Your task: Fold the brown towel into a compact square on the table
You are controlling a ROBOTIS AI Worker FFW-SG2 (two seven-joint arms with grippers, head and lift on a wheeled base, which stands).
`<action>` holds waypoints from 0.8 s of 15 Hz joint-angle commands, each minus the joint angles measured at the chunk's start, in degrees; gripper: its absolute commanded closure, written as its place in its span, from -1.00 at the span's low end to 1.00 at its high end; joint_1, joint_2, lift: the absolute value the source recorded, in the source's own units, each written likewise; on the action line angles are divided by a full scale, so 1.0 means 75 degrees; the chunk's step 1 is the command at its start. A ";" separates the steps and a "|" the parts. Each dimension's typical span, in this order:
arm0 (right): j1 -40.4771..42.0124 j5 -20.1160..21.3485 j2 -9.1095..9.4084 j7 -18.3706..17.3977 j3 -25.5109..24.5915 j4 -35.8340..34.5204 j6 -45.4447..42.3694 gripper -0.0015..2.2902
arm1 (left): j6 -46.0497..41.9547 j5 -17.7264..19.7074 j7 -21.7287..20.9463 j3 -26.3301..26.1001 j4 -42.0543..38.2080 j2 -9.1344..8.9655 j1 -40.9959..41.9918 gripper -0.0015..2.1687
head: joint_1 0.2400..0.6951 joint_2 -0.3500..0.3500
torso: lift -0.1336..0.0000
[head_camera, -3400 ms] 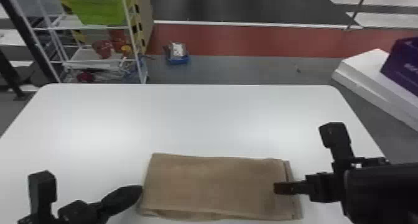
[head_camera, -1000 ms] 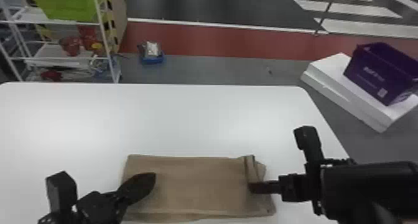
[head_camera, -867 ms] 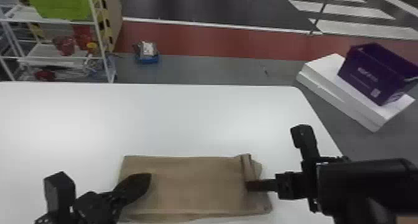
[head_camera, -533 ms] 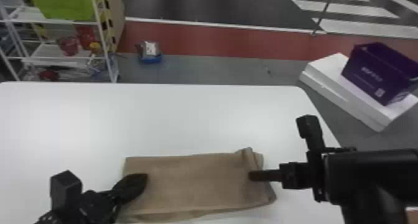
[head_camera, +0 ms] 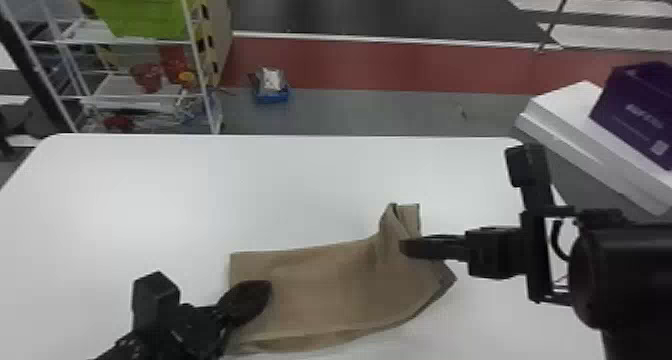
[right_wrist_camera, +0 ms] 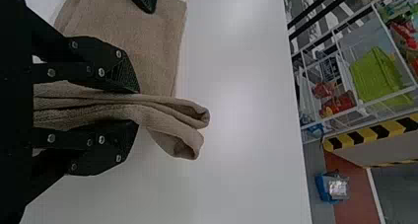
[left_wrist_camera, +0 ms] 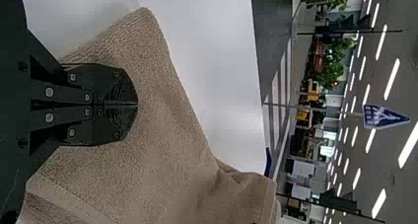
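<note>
Head view has the brown terry towel (head_camera: 325,289), a folded oblong, lying near the robot's side of the white, smooth worktop (head_camera: 150,209), its right end gathered and partly raised. The right pincer (right_wrist_camera: 138,108) grasps that end, the cloth bunched between its flat black fingers, presumably to bring it over towards the left. The left pincer (left_wrist_camera: 138,104) is clenched, tips together with no cloth seen between them, over the towel's left part, probably to keep that end from sliding. The fold still to be made looks like the one that turns oblong into square. Beyond the worktop's far edge stand a white metal rack (head_camera: 110,42) with a lime-green crate (head_camera: 140,11) and, to the right, a purple box (head_camera: 632,116) on white slabs (head_camera: 565,104).
</note>
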 commanded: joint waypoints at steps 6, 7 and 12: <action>-0.0461 -0.0183 0.0803 -0.0116 0.0837 -0.0121 0.0063 -0.27 | 0.0218 -0.0083 0.0012 -0.0173 -0.0034 -0.0033 -0.0039 0.79 | 1.00 0.03 | -0.85; -0.0520 -0.0148 0.0803 -0.0128 0.0919 -0.0121 0.0063 -0.27 | 0.0218 -0.0071 0.0001 -0.0173 -0.0092 -0.0033 -0.0028 0.79 | 1.00 0.06 | -0.85; -0.0649 -0.0101 0.0803 -0.0245 0.0872 -0.0051 0.0063 -0.27 | 0.0593 0.0503 -0.0327 0.0717 -0.1077 0.0014 0.0406 0.79 | 1.00 0.19 | -0.85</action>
